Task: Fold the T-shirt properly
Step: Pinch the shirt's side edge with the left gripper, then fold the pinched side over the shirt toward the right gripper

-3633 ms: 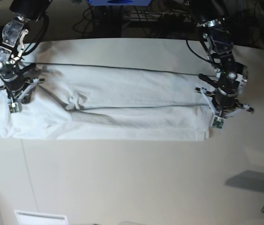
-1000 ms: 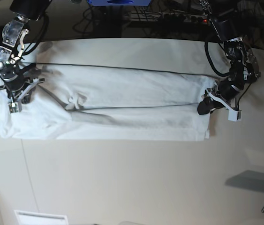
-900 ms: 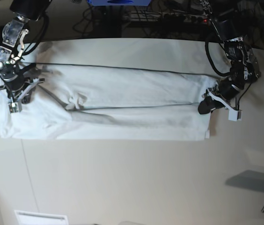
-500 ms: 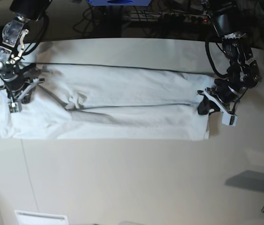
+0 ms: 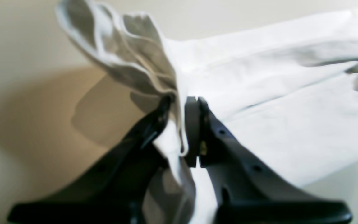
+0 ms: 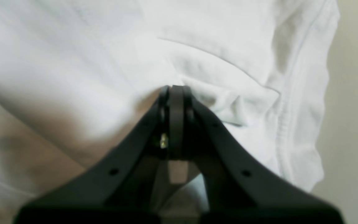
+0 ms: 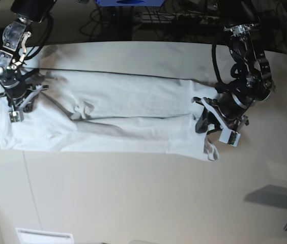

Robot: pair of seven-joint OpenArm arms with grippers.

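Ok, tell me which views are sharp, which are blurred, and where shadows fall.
Base view: sharp; dark shadow at the table's right edge. Left wrist view: the black left gripper and white cotton T-shirt are soft, brown shadow beneath the lifted cloth. Right wrist view: the right gripper is blurred.

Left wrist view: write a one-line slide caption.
Left gripper pinches the T-shirt's lifted edge above the table.
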